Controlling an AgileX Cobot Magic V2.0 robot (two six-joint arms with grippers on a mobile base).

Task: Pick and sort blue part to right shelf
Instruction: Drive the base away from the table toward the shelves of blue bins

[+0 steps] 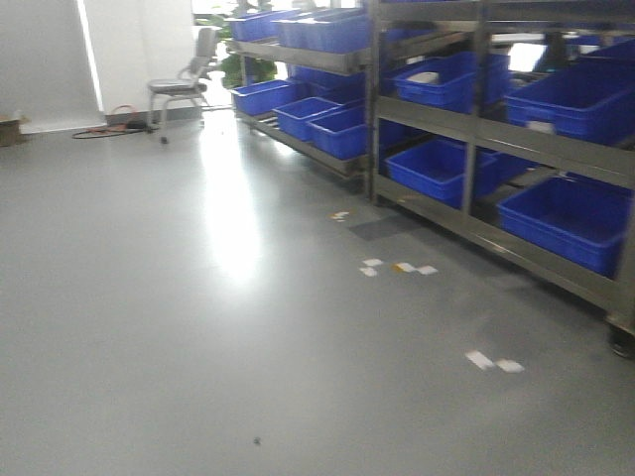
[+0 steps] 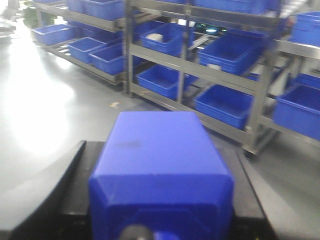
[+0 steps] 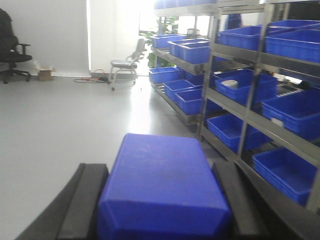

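Observation:
In the left wrist view a blue box-shaped part (image 2: 160,170) fills the space between my left gripper's (image 2: 160,145) black fingers (image 2: 75,185), which press on its sides. In the right wrist view a similar blue part (image 3: 162,190) sits between my right gripper's (image 3: 157,167) black fingers (image 3: 90,195). Both parts are held above the grey floor. The metal shelf rack (image 1: 437,114) with blue bins (image 1: 437,169) stands at the right; it also shows in the left wrist view (image 2: 182,75) and the right wrist view (image 3: 210,75). Neither gripper shows in the front view.
The shiny grey floor (image 1: 198,297) carries white tape marks (image 1: 397,268). A grey chair (image 1: 184,84) and cables stand by the far white wall. A black office chair (image 3: 10,45) is at the far left. A white object lies in one upper bin (image 1: 425,77).

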